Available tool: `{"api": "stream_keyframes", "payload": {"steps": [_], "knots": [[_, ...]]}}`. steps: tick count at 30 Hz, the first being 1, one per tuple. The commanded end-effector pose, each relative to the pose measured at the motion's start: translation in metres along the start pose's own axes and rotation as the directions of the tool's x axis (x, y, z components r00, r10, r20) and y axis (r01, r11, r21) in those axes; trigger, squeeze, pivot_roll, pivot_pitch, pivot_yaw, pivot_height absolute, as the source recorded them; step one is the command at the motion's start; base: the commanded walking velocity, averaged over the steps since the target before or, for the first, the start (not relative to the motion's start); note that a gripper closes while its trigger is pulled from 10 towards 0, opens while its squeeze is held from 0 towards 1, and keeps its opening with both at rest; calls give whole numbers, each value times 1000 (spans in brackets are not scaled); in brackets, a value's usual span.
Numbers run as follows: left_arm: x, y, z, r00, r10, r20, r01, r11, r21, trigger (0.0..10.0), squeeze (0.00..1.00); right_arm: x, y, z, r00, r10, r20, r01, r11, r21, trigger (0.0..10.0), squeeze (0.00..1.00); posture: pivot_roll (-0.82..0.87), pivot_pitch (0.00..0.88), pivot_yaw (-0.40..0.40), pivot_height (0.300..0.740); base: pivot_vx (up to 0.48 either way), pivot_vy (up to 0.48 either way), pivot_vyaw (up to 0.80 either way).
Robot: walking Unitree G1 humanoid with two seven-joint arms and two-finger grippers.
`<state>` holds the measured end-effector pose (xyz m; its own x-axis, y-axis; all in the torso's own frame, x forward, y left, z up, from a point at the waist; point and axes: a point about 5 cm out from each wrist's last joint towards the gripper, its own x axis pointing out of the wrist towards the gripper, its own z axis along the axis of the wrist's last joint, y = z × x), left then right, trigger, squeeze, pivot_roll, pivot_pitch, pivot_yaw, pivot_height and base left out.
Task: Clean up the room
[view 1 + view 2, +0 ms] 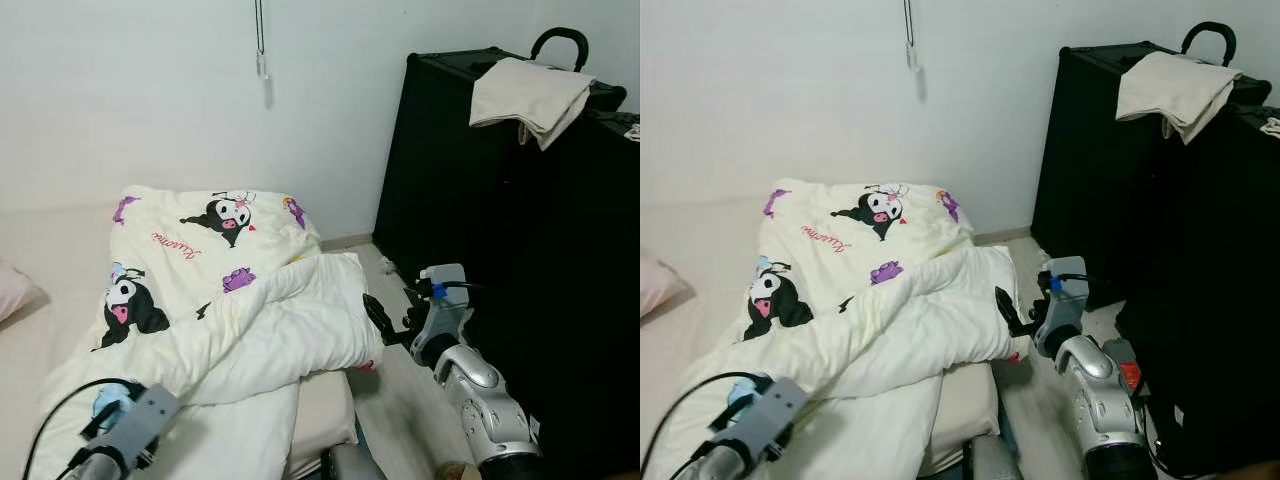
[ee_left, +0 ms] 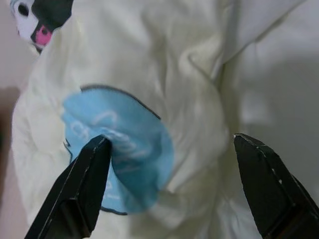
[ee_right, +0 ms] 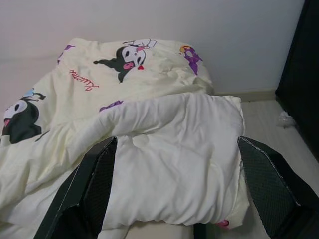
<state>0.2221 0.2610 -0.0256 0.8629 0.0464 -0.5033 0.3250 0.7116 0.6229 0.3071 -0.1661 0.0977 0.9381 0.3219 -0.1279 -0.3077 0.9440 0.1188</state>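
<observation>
white wall (image 1: pixel 150 90) backs a low bed (image 1: pixel 325 415) that sits on a pale floor (image 1: pixel 400 400), with a thin cord and small pull (image 1: pixel 262 60) hanging down the wall above it. spread over the bed is a cream quilt (image 1: pixel 270 330) printed with black-and-white cartoon characters and purple motifs; its near part is folded back on itself into a thick, plain cream roll lying across the mattress. a pink pillow edge (image 1: pixel 12 290) shows at the far left of the bed.

to the right of the bed stands a tall black case (image 1: pixel 520 260) with a beige cloth (image 1: pixel 528 95) draped over its top and a black curved handle (image 1: pixel 560 42) just behind the cloth.

the left gripper (image 2: pixel 172 184) hovers right above the near-left part of the quilt, fingers spread wide apart, one finger tip against a blue round print (image 2: pixel 124 154) on the fabric. the right gripper (image 3: pixel 177 186) is held near the bed's right edge, close to the folded roll of quilt, its two fingers wide apart and nothing between them.
</observation>
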Motion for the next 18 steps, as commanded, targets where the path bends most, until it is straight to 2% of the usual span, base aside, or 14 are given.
{"api": "stream_keyframes", "payload": {"steps": [1,3,5,6,7,8,10,12,13,16,18], "knots": [[-1,0,2,999,-25,29,24,999,46,10000,0,0,-2,0,1000,-13,8,13,1000,3,10000,0,-178,0,-5,626,0,0,0],[-1,0,2,999,-25,29,24,999,46,10000,0,0,-2,0,1000,-13,8,13,1000,3,10000,0,-178,0,-5,626,0,0,0],[3,-3,14,995,-30,92,23,997,76,10000,0,0,-3,0,1000,-16,10,15,1000,6,10000,0,-178,0,-5,626,0,0,0],[3,-3,14,995,-30,92,23,997,76,10000,0,0,-3,0,1000,-16,10,15,1000,6,10000,0,-178,0,-5,626,0,0,0],[9,-5,39,979,4,206,-29,992,122,10000,0,1,-4,1,1000,-19,15,19,1000,8,10000,0,-181,0,-4,626,0,0,0],[9,-5,39,979,4,206,-29,992,122,10000,0,1,-4,1,1000,-19,15,19,1000,8,10000,0,-181,0,-4,626,0,0,0],[14,-8,59,959,21,282,-64,987,145,10000,0,1,-4,3,1000,-22,20,22,1000,9,10000,0,-181,0,-4,626,0,0,0],[14,-8,59,959,21,282,-64,987,145,10000,0,1,-4,3,1000,-22,20,22,1000,9,10000,0,-181,0,-4,626,0,0,0],[16,-13,69,949,18,315,-73,984,164,10000,0,2,-4,4,999,-23,23,23,1000,10,10000,0,-181,0,-6,626,0,0,0],[24,-38,101,924,-27,382,-76,965,250,10000,0,5,-1,9,999,-18,43,18,1000,14,10000,0,-192,0,-2,626,0,0,0],[25,-43,106,921,-40,388,-72,961,268,10000,0,6,0,10,999,-17,48,16,1000,14,10000,0,-195,0,-1,626,0,0,0]]}}
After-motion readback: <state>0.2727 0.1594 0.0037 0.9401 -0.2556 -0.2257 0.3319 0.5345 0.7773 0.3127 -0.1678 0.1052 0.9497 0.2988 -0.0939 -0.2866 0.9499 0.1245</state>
